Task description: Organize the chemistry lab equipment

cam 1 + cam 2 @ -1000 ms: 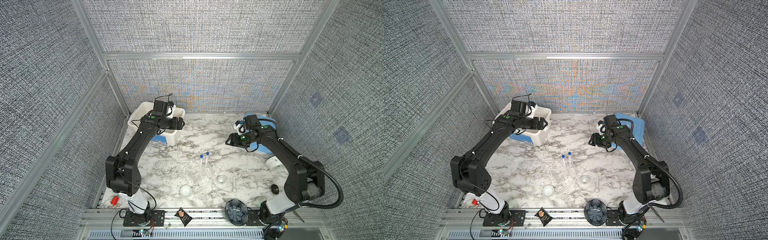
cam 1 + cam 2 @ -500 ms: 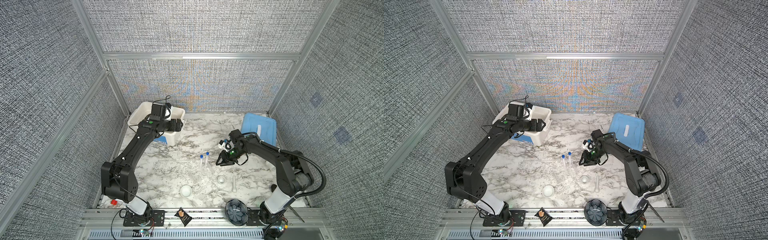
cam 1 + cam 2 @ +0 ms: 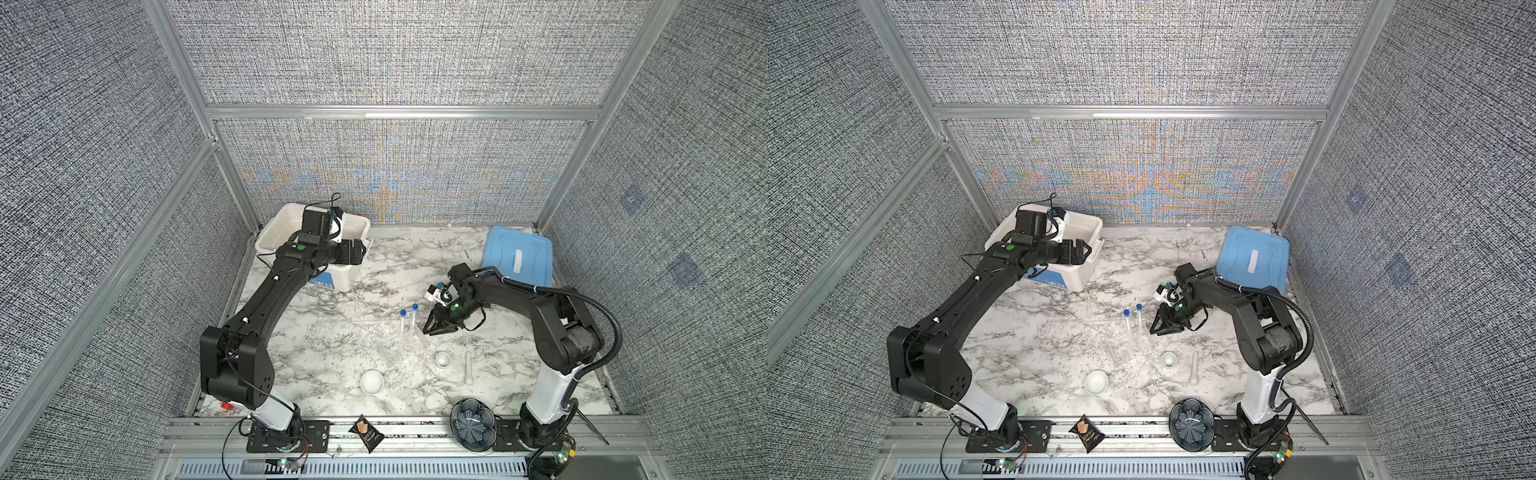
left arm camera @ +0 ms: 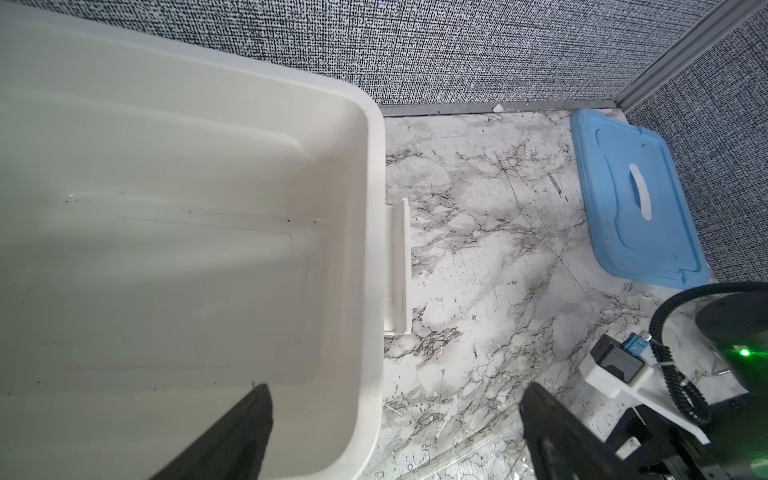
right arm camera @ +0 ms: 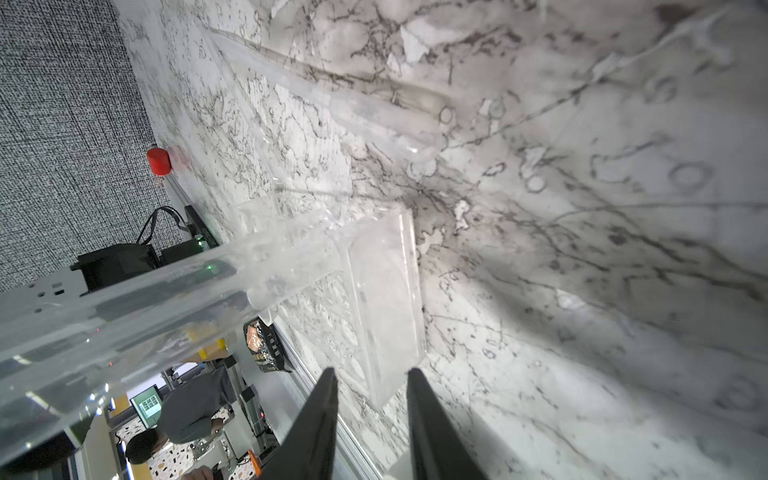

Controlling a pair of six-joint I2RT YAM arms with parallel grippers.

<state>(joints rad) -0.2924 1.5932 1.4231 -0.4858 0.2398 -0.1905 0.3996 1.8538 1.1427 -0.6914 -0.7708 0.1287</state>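
My right fingers (image 5: 316, 432) stand narrowly apart astride the clear rack (image 5: 386, 299), lower centre. Only both top views show the blue tube caps (image 3: 414, 307).

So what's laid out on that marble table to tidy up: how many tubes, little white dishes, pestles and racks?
Blue-capped tubes: 2
Little white dishes: 2
White pestle: 1
Clear rack: 1
Total: 6

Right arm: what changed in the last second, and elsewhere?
The right gripper swung from over the blue lid to the clear rack beside the blue-capped tubes, jaws narrowing around its end; grip unclear. The left gripper stays open over the white bin; tubes, white dishes and pestle unmoved.
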